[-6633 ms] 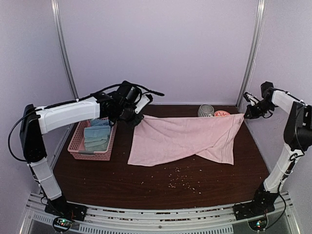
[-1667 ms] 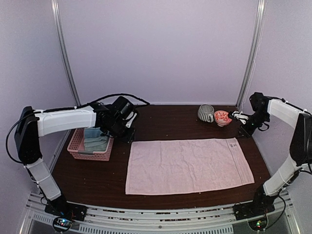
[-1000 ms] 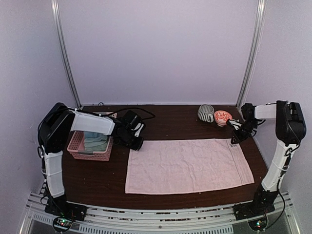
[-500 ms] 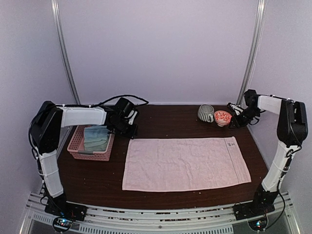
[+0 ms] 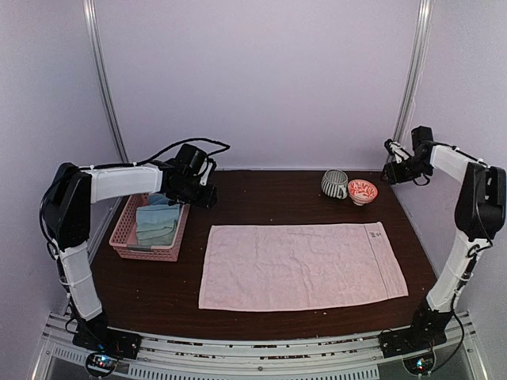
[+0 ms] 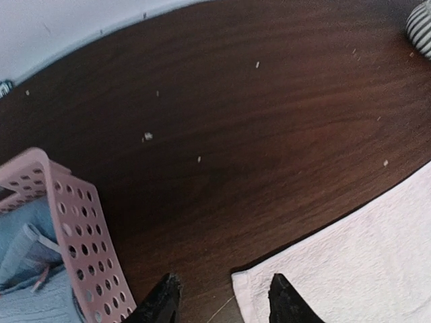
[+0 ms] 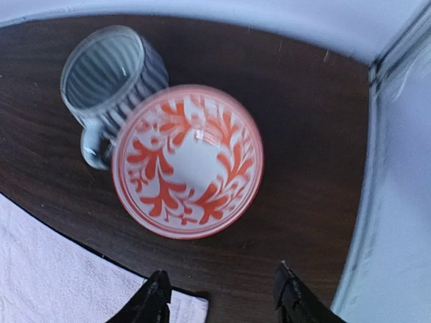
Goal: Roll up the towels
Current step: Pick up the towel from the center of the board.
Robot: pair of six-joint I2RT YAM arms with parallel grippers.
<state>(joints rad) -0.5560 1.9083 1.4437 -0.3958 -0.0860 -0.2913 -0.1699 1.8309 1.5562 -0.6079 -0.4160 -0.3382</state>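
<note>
While both arms hang raised over the far edge of the desk (image 5: 269,194), the left claw (image 6: 222,304) has its two black fingers spread apart with nothing between them, poised above bare dark wood just off the far-left corner of the pink towel (image 5: 301,265). The right claw (image 7: 222,304) is spread and empty too, up by the far-right corner of the desk. Under it sit a white bowl with an orange leaf pattern (image 7: 187,160) and, touching its far-left side, a striped mug (image 7: 108,74). The pink towel lies flat and unrolled, long side running left to right, in the middle of the desk toward the near edge, well apart from both claws. A pink perforated basket (image 5: 127,237) holding folded bluish cloths (image 5: 157,224) stands at the left edge.
</note>
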